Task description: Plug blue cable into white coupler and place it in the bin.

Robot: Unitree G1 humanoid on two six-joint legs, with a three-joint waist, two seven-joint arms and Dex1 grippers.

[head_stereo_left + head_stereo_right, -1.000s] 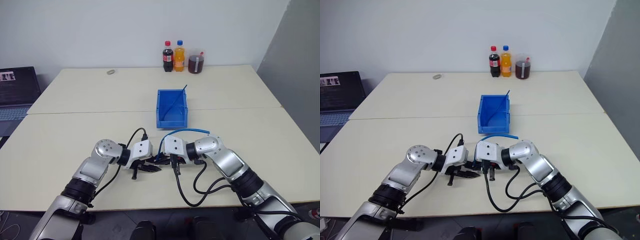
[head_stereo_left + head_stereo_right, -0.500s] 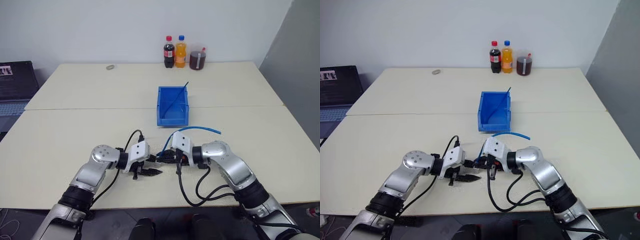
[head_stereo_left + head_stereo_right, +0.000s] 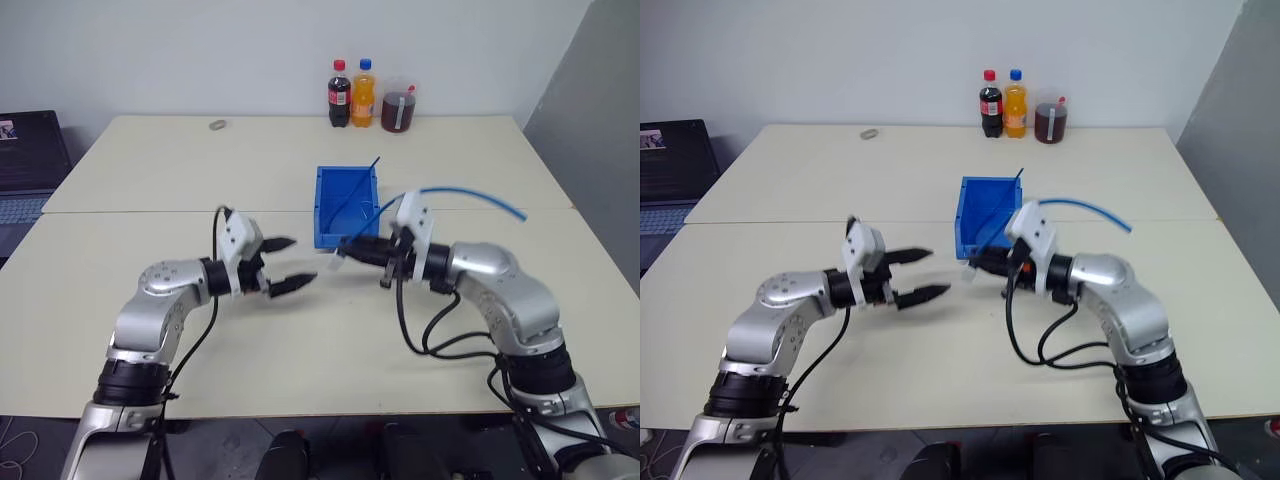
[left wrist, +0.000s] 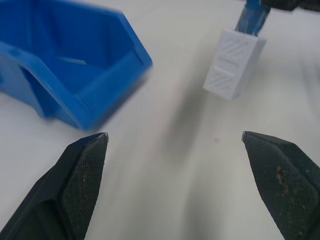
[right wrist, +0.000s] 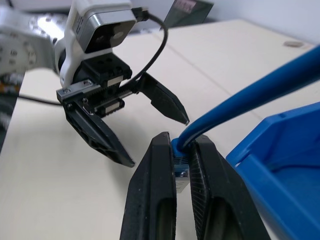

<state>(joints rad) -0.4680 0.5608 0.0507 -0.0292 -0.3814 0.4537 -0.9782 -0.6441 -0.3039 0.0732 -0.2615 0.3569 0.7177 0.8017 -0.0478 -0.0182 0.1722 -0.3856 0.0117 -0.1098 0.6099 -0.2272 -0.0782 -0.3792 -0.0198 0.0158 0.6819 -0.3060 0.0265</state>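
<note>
**Right gripper holds cable with coupler, left gripper open**

Landmark: the bin point(image 3: 345, 207), open-top, bright blue, on the tabletop point(image 3: 150, 200).

Right gripper point(image 3: 347, 248) hangs just in front of the bin's low front lip, above the tabletop, jaws pressed together, pinching the blue cable point(image 3: 470, 195) near its plug end. Cable arcs up from the jaws and trails off to the right of the bin, free end in the air. White coupler point(image 4: 234, 63) sits on the cable's end, hanging below the right jaws, off the tabletop, near the bin's front corner in the left wrist view.

Left gripper point(image 3: 285, 265) is left of and in front of the bin, raised, jaws spread wide, nothing between them, pointing toward the right gripper; a gap separates the two.

A thin dark blue strand point(image 3: 357, 192) leans inside the bin, tip sticking over the back right corner.

Behind the bin at the far tabletop edge: two bottles point(image 3: 351, 94) and a cup point(image 3: 397, 106) of dark drink. Laptop point(image 3: 28, 160) far left of the bin.
</note>
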